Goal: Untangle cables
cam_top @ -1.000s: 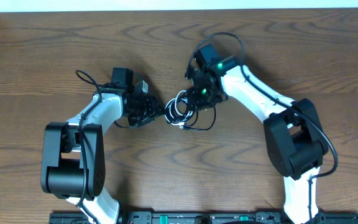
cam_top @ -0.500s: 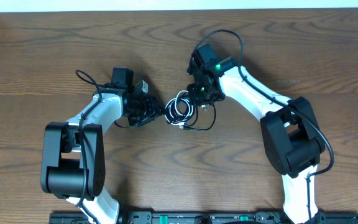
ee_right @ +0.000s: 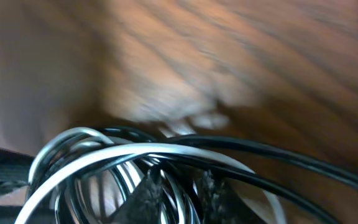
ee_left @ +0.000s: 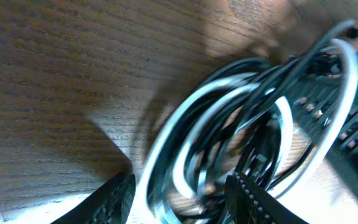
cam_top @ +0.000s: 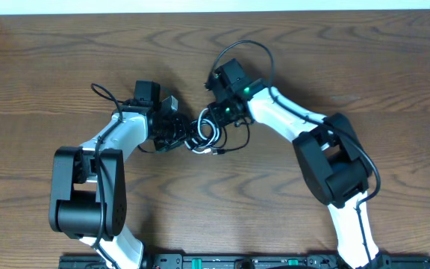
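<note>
Overhead: one black cord [cam_top: 232, 149] and one white cord [cam_top: 206, 134], entangled.

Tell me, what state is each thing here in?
Black cable: looped, tangled with the white one.
White cable: coiled, tangled with the black one.
Left gripper: jaws apart, loops between them.
Right gripper: fingers close together among the loops; grip unclear.

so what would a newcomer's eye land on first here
A small tangle of thin black and white cords, coiled in loops, lies near the middle of the brown wooden table. Both arms converge on it. The left gripper has its fingers apart with the loops in the gap, and the right gripper reaches into the coil from the opposite side.
</note>
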